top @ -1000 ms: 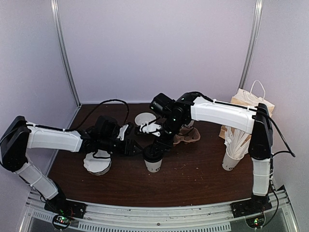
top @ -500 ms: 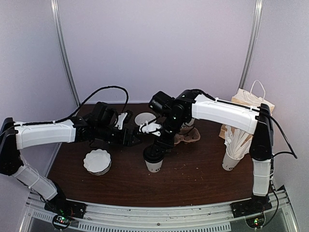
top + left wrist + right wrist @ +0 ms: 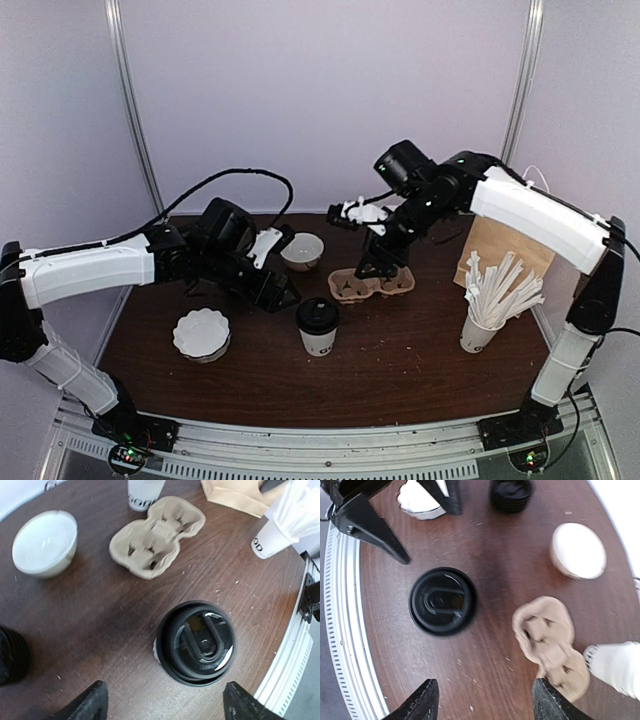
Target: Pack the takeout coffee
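Since a second ago the right arm has lifted off the takeout coffee (image 3: 318, 328) and swung back and rightward, so the right pincer (image 3: 380, 265) now hangs over the moulded pulp cup carrier (image 3: 350, 287), while the left pincer (image 3: 279, 294) has risen just beside the cup. Both have spread: each wrist view shows two black fingertips wide apart with nothing between them. The coffee stands upright on the dark wood-grain table (image 3: 400, 370), just right of the left pincer's fingers, and left of the right pincer's. From above, its glossy black round lid (image 3: 196, 642) with a raised U-shaped ridge hides nearly all of the white paper wall. A ribbed black stack (image 3: 11, 655), probably spare lids, is cut off at the left wrist frame's edge. The right wrist view is blurred, and the carrier's pockets are hard to read there. The printed cup (image 3: 145, 489) beyond the carrier is cropped.
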Controlling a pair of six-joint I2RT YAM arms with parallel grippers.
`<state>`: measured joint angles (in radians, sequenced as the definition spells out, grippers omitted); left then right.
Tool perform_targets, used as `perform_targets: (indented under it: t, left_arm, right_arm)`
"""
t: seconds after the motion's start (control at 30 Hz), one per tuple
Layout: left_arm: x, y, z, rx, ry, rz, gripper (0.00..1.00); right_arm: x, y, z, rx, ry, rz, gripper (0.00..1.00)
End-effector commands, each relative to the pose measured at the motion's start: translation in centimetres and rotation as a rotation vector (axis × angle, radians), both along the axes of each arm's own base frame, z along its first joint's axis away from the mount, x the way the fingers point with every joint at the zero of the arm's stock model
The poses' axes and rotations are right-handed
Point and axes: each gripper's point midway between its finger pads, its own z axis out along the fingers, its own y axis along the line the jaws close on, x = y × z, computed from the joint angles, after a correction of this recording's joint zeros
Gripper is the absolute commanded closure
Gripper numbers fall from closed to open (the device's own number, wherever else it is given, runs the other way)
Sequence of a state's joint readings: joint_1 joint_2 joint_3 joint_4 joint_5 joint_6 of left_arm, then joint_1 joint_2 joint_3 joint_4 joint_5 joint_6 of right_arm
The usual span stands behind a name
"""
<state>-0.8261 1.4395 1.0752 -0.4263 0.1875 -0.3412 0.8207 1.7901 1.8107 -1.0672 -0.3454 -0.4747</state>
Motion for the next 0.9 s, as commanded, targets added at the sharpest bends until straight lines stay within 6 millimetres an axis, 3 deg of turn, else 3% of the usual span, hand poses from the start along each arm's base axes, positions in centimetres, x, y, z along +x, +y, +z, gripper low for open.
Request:
perform_targets:
  t: [0.0, 0.13, 0.23, 0.37, 0.57, 0.87]
  left_arm:
    - [0.3, -0.5, 1.8, 0.144, -0.134, -0.105, 0.1]
    - [0.0, -1.2, 1.4, 0.219, -0.142, -0.163, 0.03]
    - [-0.7, -2.3, 0.7, 0.251, -0.121, -0.227, 0.03]
    - [-0.8, -3.1, -0.2, 0.326, -0.117, -0.242, 0.02]
    - [-1.0, -4.3, -1.1, 0.355, -0.109, -0.264, 0.03]
    - [-1.6, -6.2, -1.6, 0.32, -0.068, -0.309, 0.03]
  right_arm:
    - [0.9, -4.7, 5.0, 0.107, -0.111, -0.046, 0.32]
    - [1.7, -8.9, 8.2, 0.188, -0.181, -0.131, 0.31]
    - [2.7, -11.8, 8.7, 0.224, -0.195, -0.228, 0.31]
    - [3.1, -13.7, 8.7, 0.302, -0.169, -0.296, 0.31]
    - [3.8, -13.8, 8.8, 0.365, -0.121, -0.311, 0.31]
    - [3.7, -13.0, 7.2, 0.381, -0.061, -0.288, 0.31]
